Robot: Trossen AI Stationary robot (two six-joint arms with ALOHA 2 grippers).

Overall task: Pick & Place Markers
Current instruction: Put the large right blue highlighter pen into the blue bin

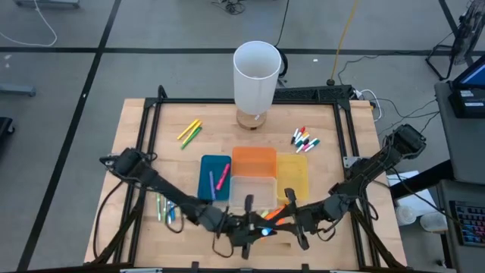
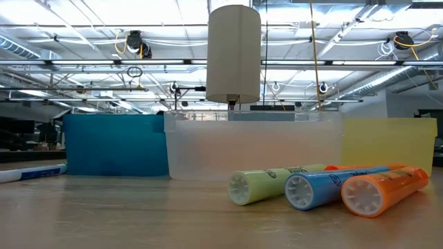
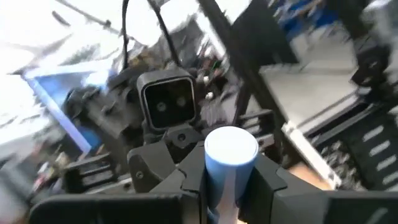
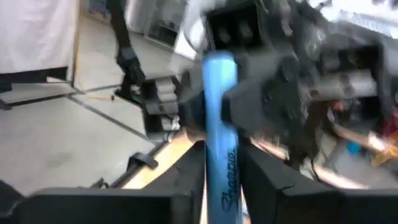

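Near the middle of the table's near edge, my left gripper point(image 1: 250, 230) and my right gripper point(image 1: 286, 224) face each other, level. A blue marker point(image 1: 265, 231) spans between them. My left gripper point(image 3: 230, 196) is shut on it. My right gripper point(image 4: 221, 193) is open, its fingers close on either side of the marker's lettered barrel point(image 4: 219, 168). An orange marker point(image 1: 276, 214) lies just behind them. Yellow and green markers point(image 1: 189, 133) lie at the far left, and white ones with coloured caps point(image 1: 305, 140) at the far right. My left gripper pinches the blue marker between its two fingers, and the marker's round end point(image 3: 231, 149) sticks out past them toward the right gripper. The fingers come level from the table's left and lie along the marker. It is held level, clear of the table.
Four bins stand mid-table: blue point(image 1: 214, 176), orange point(image 1: 254, 161), clear point(image 1: 254, 189) and yellow point(image 1: 294, 176). A tall white cylinder point(image 1: 255, 72) stands at the far edge. More markers point(image 1: 164, 208) lie at the near left. Green, blue and orange markers point(image 2: 332, 185) lie before the clear bin.
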